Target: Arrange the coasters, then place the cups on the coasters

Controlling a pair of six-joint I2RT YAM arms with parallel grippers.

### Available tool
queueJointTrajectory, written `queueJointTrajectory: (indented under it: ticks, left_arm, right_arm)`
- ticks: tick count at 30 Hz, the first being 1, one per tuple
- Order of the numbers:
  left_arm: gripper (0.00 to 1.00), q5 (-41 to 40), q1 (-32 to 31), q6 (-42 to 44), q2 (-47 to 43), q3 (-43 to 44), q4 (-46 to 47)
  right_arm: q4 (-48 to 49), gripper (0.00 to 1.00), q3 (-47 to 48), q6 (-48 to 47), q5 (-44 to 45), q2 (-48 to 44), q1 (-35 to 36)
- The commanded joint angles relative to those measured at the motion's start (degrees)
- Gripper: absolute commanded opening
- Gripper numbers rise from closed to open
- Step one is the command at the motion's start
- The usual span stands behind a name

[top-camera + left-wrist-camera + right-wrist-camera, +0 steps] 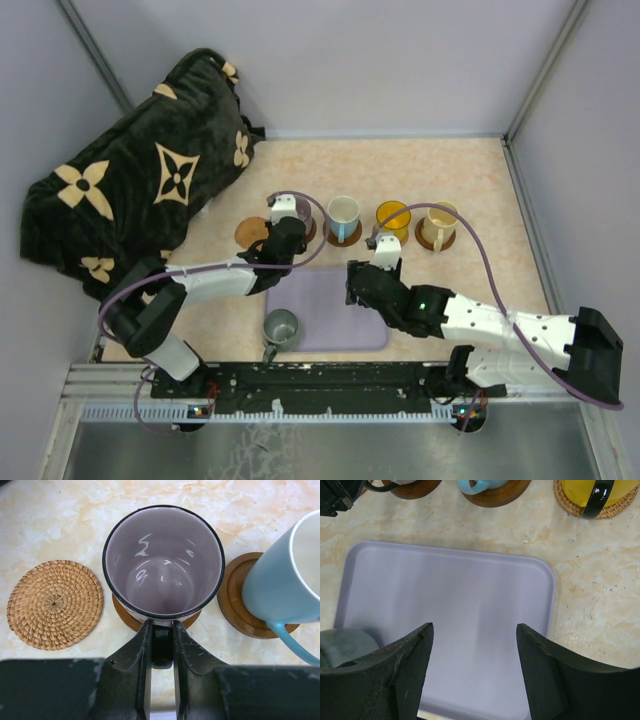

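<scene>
Top external view shows four cups (343, 212) on coasters (431, 243) mid-frame, left fingers (145, 645) clamped on the handle of the purple cup (287, 208), right fingers (410, 660) open and empty over the tray (455, 605), and the green cup (280, 327) at the tray's lower-left corner, not yet on the bare woven coaster (250, 232).

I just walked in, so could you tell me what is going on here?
The left gripper is shut on the purple cup's handle, the cup sitting on a wooden coaster. Three more cups stand on coasters to its right; one woven coaster lies bare. The right gripper hangs open over the lavender tray, with the grey-green cup at its corner.
</scene>
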Motion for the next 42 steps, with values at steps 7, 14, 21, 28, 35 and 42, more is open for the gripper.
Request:
queueJointTrajectory:
  ticks: [7,14,21,28,35,42]
  left_arm:
    - [0.0,-4.8,-0.7,-0.4,-1.2,1.8,4.4]
    - [0.0,-4.2,-1.1,-0.8,-0.4,2.1,4.4]
    - [0.0,-4.5,-1.3,-0.9,0.2,2.4,4.2]
    - [0.0,-5.2,-1.4,-1.5,0.5,2.2,3.4]
    - [0.0,-5.4,-1.5,-2.5,0.8,2.4,2.5]
    - [0.0,-6.0,-1.5,-3.4,1.4,2.9,1.2]
  right_arm:
    - [1.7,0.68,-0.3,0.7,0.1,0.1,0.6]
    - [1.9,0.68,-0.3,0.7,0.1,0.2,0.6]
    - [1.8,0.68,-0.3,0.8,0.0,0.1,0.7]
    - [1.9,0.68,-0.6,0.9,-0.1,0.0,0.6]
    - [2.1,0.68,-0.5,0.8,-0.2,0.1,0.7]
    - [2.2,0.68,-0.4,0.8,-0.4,0.6,0.6]
